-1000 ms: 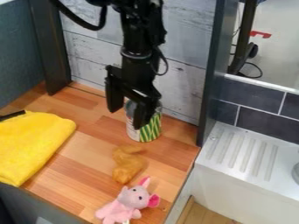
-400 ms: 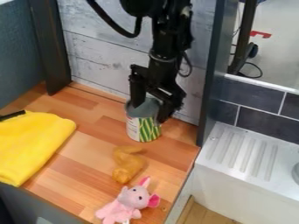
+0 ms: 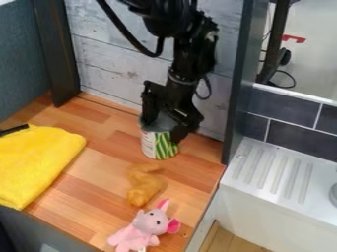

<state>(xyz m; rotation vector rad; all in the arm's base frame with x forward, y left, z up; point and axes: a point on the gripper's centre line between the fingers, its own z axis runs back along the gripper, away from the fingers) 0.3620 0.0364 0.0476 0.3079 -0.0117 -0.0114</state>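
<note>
Pink toy (image 3: 141, 231) lies at the near end of the wooden counter (image 3: 92, 170), ears toward the right. Just beyond it, a brown lump (image 3: 143, 184), bent and soft-looking, lies between the toy and the can. Yellow cloth (image 3: 36, 160) spread at left, reaching the near edge; black handle (image 3: 15, 130) at its far left corner. Cloth well apart from the can.

Can (image 3: 156, 145) next, upright on the far part of the counter, green and white label toward the near side. Work is at the reaching stage: claw (image 3: 163, 129) is down at the can's top, one finger at the left of the rim, the other at the right side. Fingers spread roughly as wide as the can. Dark on dark up there; cannot tell whether they press on it or only flank it, nor whether the left tip sits inside the rim. Approach done, by the look of it; can not lifted, its base on the wood.

In the way: the plank wall (image 3: 105, 64) close behind the can leaves little room on the far side. Dark panel (image 3: 237, 93) rises to the right of the arm, dark post (image 3: 52, 59) at far left. Right of the counter, a white drainboard (image 3: 276, 172) with grooves, dark tiles (image 3: 289, 115) behind it.
</note>
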